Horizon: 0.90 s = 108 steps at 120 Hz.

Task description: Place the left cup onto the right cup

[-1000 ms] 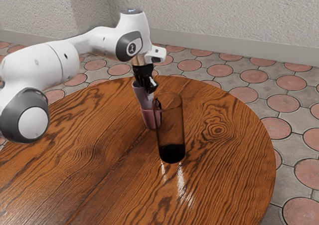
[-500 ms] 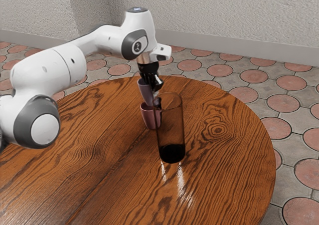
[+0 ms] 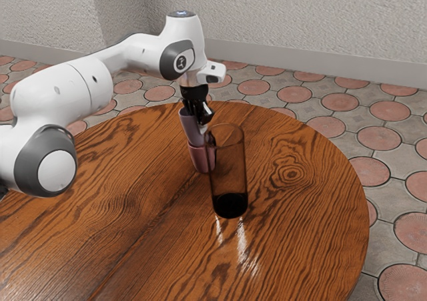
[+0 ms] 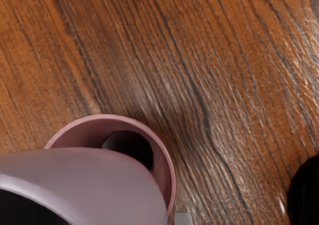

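Observation:
My gripper (image 3: 197,113) is shut on the rim of a pale mauve cup (image 3: 188,125), held tilted above the table. Right under it a pink cup (image 3: 201,157) stands upright on the wood. The held cup's base reaches down to the pink cup's mouth; I cannot tell whether they touch. In the wrist view the held cup (image 4: 75,185) is the large blurred shape just under my hand, and it covers part of the pink cup's rim (image 4: 167,160) and dark inside.
A tall dark see-through glass (image 3: 227,171) stands in front of the pink cup, with a clear gap of bare wood between them; its dark edge (image 4: 305,195) shows in the wrist view. The round wooden table (image 3: 133,234) has open room toward the exterior view's left and right. Tiled floor lies beyond the edge.
The held cup rose and swung toward the exterior view's right half a second ago. It has since come back left and slightly down over the pink cup. The arm's elbow shifted too.

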Available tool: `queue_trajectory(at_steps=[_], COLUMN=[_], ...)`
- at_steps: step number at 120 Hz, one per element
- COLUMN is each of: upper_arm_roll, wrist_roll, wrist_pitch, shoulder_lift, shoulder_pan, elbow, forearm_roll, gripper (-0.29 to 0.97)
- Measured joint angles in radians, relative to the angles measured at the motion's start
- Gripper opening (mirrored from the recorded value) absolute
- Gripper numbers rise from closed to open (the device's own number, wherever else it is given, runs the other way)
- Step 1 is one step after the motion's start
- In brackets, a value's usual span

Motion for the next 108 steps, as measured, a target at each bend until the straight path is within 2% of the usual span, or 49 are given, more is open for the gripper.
queue_trajectory(at_steps=[46,65,75,90,108], upper_arm_roll=[-0.008,-0.008,-0.009,-0.010,-0.011], wrist_roll=[-0.007,-0.016,-0.022,-0.027,-0.031], wrist_pitch=[0.003,-0.003,-0.010,-0.043,-0.088], shoulder_lift=[0.020,0.020,0.019,0.014,-0.014], shoulder_pan=[0.000,-0.001,-0.001,0.001,0.009], elbow=[0.002,0.003,0.015,0.084,0.158], forearm_roll=[0.001,0.002,0.010,0.019,0.002], gripper=[-0.10,0.25,0.39,0.52,0.60])
